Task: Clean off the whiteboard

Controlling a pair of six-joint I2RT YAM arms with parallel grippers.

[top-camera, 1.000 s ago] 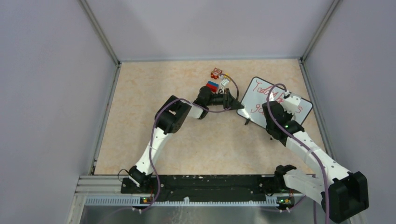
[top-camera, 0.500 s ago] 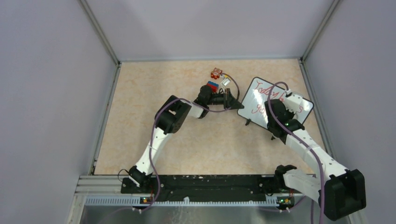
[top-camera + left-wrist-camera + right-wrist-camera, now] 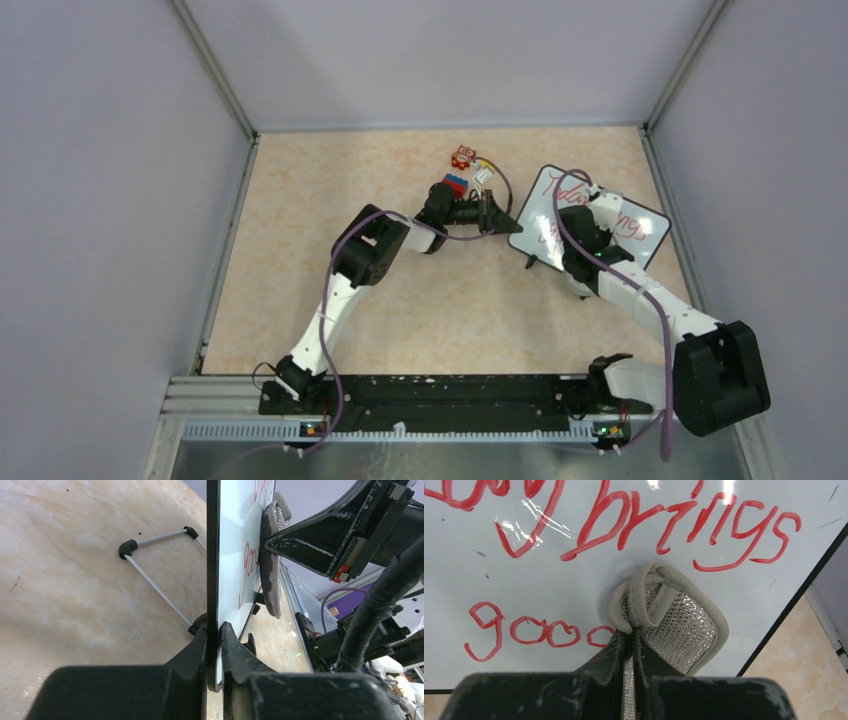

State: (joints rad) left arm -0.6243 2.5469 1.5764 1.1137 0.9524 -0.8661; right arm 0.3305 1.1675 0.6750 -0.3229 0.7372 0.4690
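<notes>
Overhead, I count 2 arms, 1 whiteboard and 3 small bits of clutter on the table: a red toy, a blue-and-red block and a little white piece. The board stands propped at the back right of the table, well clear of the arm bases. My left gripper meets its left corner, and my right gripper lies over the middle of its written face.

From the left wrist, I see the board edge-on and upright. Both left fingers are pinched onto its thin black frame, 1 on each side. 1 wire stand with black tips angles off behind the board onto the table. On the face side, 1 mesh cloth is pressed flat against the white surface by the right fingers.

From the right wrist, the fingers are closed tight on the mesh cloth, which touches the board just below the word "brings" and just right of the lower line. I count 2 lines of red writing, both readable around the cloth. The board's black edge and some table show at the right.
</notes>
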